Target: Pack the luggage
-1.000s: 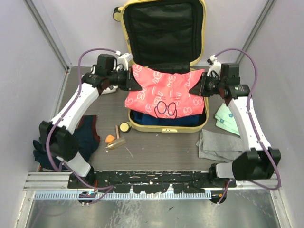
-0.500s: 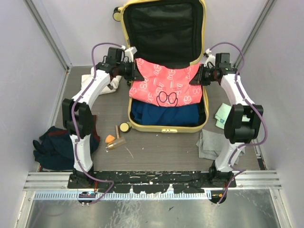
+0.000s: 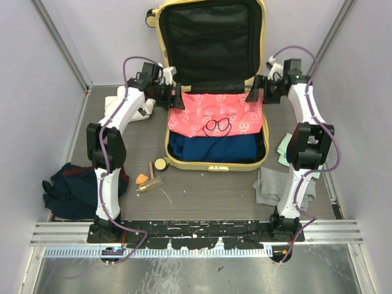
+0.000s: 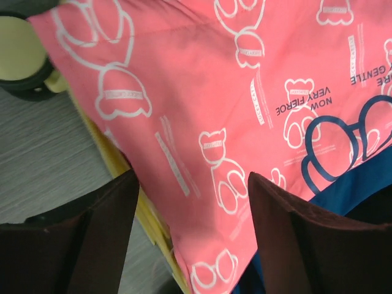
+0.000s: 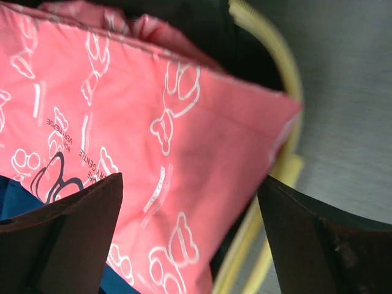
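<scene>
While left hand (image 4: 193, 184) and right hand (image 5: 190, 184) gape empty, the pink shirt (image 3: 215, 115) half-covers blue clothing (image 3: 211, 147).

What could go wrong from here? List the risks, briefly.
1. The pink shirt has a corner lying on the luggage rim; the lid may pinch it when closing.
2. Both the left claw and right claw hang open close above the fabric; pulling away, a finger could snag and drag it askew.
</scene>
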You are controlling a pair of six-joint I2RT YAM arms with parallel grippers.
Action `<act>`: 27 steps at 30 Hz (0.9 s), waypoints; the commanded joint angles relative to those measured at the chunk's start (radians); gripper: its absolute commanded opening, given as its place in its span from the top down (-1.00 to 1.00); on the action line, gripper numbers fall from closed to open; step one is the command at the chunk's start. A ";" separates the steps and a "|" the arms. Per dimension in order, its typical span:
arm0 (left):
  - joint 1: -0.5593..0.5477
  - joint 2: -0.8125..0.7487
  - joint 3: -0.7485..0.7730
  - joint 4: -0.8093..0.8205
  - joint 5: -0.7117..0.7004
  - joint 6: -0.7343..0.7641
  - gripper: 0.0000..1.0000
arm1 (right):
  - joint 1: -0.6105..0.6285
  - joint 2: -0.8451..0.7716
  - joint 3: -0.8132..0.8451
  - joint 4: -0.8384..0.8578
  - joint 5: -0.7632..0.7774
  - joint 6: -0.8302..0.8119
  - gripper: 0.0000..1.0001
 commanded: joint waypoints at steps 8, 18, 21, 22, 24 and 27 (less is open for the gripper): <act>0.044 -0.065 0.408 -0.451 -0.014 0.637 -0.83 | -0.013 0.008 0.456 -0.450 0.032 -0.481 -0.57; -0.098 0.027 0.409 -0.511 -0.129 0.918 -0.39 | 0.130 -0.017 0.288 -0.300 0.357 -0.511 0.14; -0.106 0.069 0.402 -0.455 -0.164 0.913 -0.33 | 0.134 0.026 0.284 -0.272 0.397 -0.492 0.14; -0.107 0.084 0.403 -0.436 -0.172 0.911 -0.32 | 0.136 0.044 0.279 -0.262 0.406 -0.488 0.14; -0.109 0.121 0.404 -0.411 -0.190 0.922 -0.30 | 0.139 0.077 0.268 -0.238 0.422 -0.476 0.14; -0.107 0.174 0.399 -0.370 -0.229 0.928 -0.27 | 0.139 0.130 0.251 -0.207 0.426 -0.453 0.14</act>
